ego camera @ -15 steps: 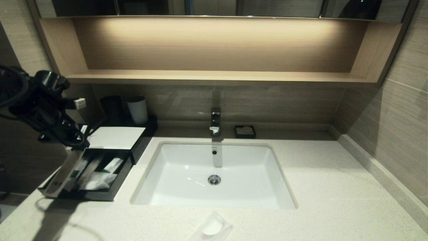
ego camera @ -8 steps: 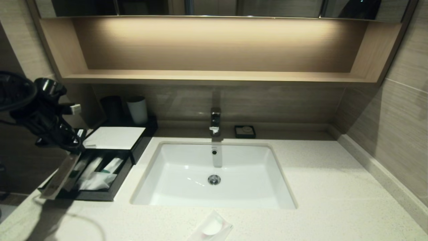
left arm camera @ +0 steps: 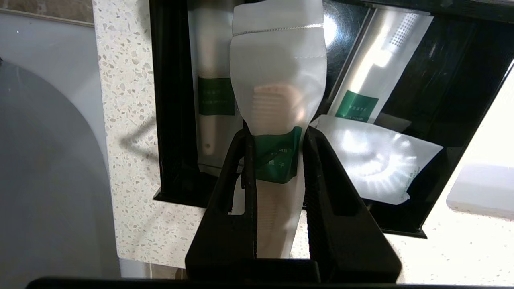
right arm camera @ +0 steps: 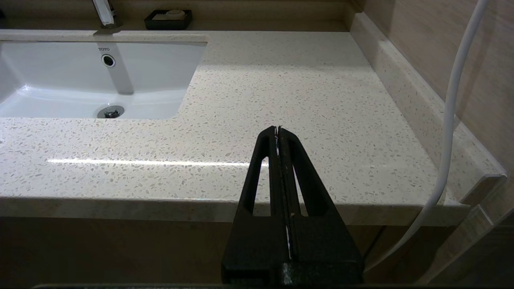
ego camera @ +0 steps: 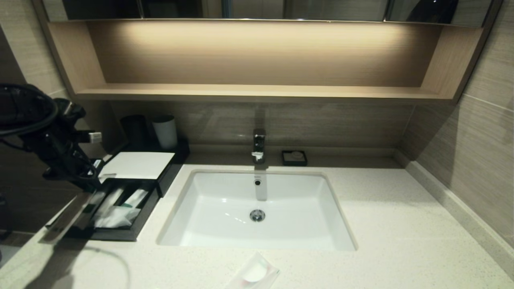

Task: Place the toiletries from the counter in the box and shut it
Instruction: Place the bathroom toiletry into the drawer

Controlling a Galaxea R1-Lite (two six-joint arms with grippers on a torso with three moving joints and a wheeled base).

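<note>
Head view looks forward and down over the counter [ego camera: 381, 224] and sink [ego camera: 257, 208]; left wrist view looks close past its fingers [left arm camera: 237, 176] into the box [left arm camera: 401, 224]; right wrist view looks low beyond its fingers [right arm camera: 265, 160], sharing the sink [right arm camera: 60, 88].

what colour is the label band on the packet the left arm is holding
Green, on a whitish packet pinched in the left end effector; clearest in the left wrist view.

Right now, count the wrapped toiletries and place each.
5. In the drawer tray: two long packets and a square sachet. A third packet in the left gripper's jaws above it. A second sachet on the counter before the sink. More may hide underneath.
</note>
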